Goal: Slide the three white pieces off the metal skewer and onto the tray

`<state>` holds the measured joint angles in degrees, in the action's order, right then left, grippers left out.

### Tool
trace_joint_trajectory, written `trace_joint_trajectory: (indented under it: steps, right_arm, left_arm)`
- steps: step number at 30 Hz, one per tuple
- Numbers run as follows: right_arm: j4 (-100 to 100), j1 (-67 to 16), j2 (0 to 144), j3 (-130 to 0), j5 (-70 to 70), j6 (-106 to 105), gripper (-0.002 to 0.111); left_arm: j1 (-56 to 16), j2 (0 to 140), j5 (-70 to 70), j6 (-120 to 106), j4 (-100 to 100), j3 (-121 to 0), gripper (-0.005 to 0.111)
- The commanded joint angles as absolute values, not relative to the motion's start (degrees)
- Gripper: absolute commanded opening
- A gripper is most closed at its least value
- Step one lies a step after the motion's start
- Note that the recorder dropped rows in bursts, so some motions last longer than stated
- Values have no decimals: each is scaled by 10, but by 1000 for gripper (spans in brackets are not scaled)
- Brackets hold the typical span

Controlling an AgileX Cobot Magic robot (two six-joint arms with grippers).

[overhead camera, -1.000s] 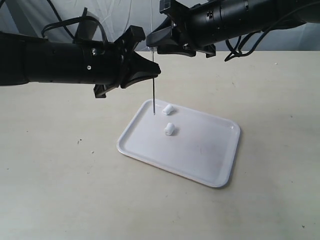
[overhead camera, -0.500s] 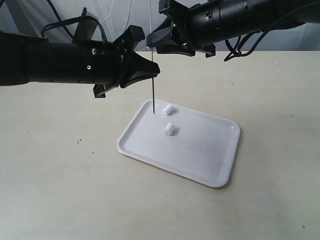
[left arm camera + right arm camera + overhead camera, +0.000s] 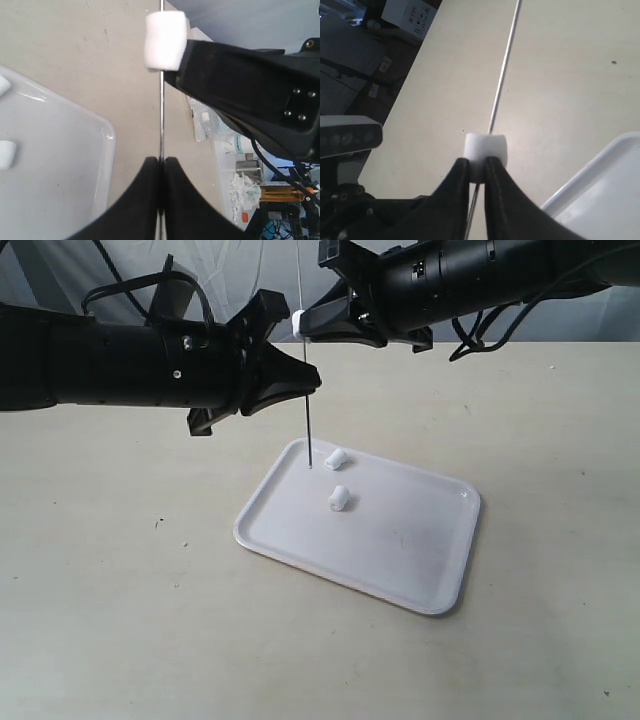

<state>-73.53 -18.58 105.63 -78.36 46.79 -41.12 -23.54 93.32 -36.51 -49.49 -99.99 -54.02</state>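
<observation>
Two white marshmallow-like cylinders [image 3: 336,457] [image 3: 340,498] lie on the glossy white tray's [image 3: 400,550] eleven-o'clock end. The left tool [image 3: 161,162] grips the thin metal skewer [image 3: 307,430]; the right tool [image 3: 477,162] pinches the third cylinder [image 3: 486,146].

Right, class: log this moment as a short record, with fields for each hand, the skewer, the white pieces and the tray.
Left hand: shut on the metal skewer, held upright over a corner of the tray
Right hand: pinching the third white piece, above the left hand
On skewer: one piece
On tray: two white pieces, apart
Tray: flat on table
</observation>
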Motion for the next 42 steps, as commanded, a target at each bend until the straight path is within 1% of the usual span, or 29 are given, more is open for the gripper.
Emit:
trace_joint_trajectory:
  steps: [1,11,18,21,26,32,36,40,41,42]
  right_arm:
    - [-738,-184,1055,-785,436,-419,-1]
    - [-744,-184,1055,-785,371,-420,-1]
    - [-832,-184,1055,-787,287,-470,-1]
    - [-844,-184,1056,-808,234,-491,-1]
    - [-838,-184,1065,-847,186,-495,-1]
    - [-771,-183,1108,-899,108,-495,-1]
    - [-758,-178,1117,-906,130,-495,-1]
    - [-660,-164,1111,-906,192,-468,-1]
    - [-615,-159,1108,-906,220,-432,-1]
    - [-521,-154,1101,-906,316,-318,-1]
  left_arm:
    - [-236,929,-387,-499,-999,-543,0]
    - [-236,929,-405,-500,-999,-543,0]
    - [-236,929,-433,-499,-999,-542,0]
    - [-236,929,-445,-499,-999,-542,0]
    - [-236,929,-490,-499,-999,-542,0]
    - [-236,929,-549,-480,-974,-542,0]
    - [-236,929,-514,-480,-942,-542,0]
    - [-235,929,-397,-441,-859,-542,0]
    - [-233,929,-361,-424,-837,-542,0]
    - [-228,929,-311,-407,-810,-542,0]
